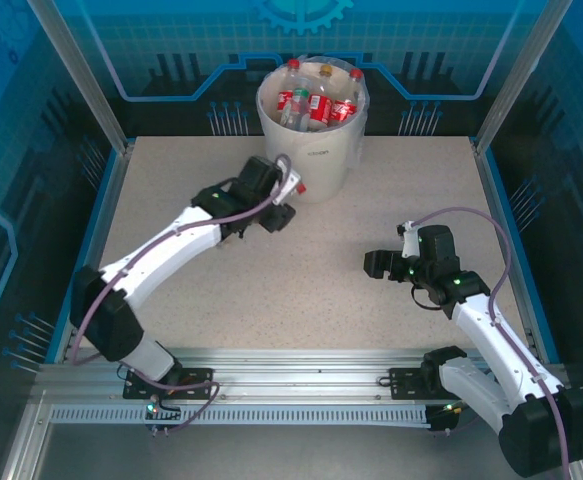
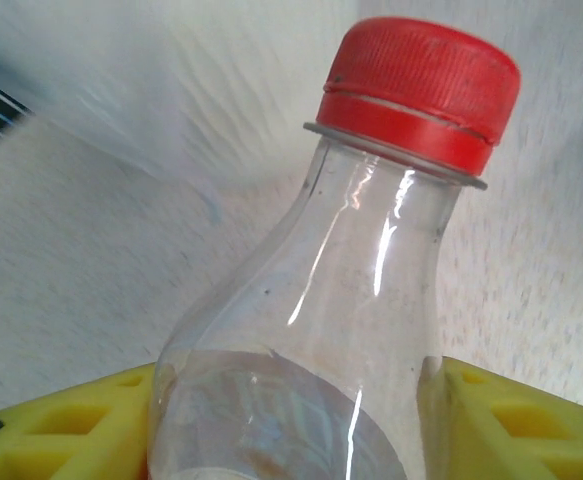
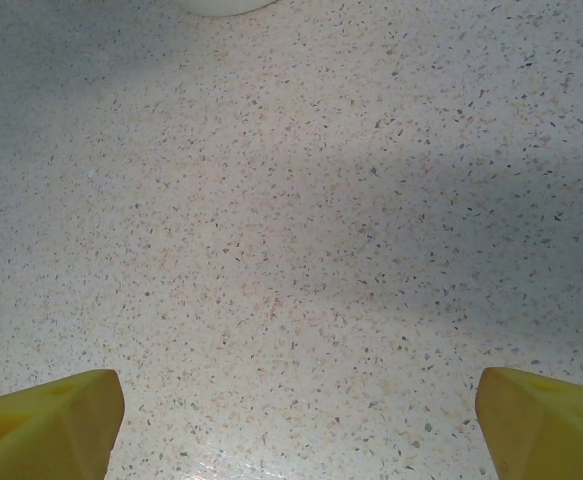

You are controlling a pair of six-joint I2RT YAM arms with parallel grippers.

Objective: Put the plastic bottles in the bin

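The bin (image 1: 323,160) already holds a heap of bottles (image 1: 314,105). One red-capped bottle (image 2: 371,300), seemingly the last, sits between the left jaws, which press on both its sides, with the bin just beyond. The right jaws gape with nothing between them above the bare tabletop (image 3: 301,250).

The bin (image 1: 323,160) stood at the far middle of the table (image 1: 301,295), with several bottles (image 1: 316,105) inside it. Just beside its near left wall was the left gripper (image 1: 283,200), one bottle (image 2: 371,280) between its fingers. The right gripper (image 1: 391,248) hung well apart, nearer and to the right, over bare table.
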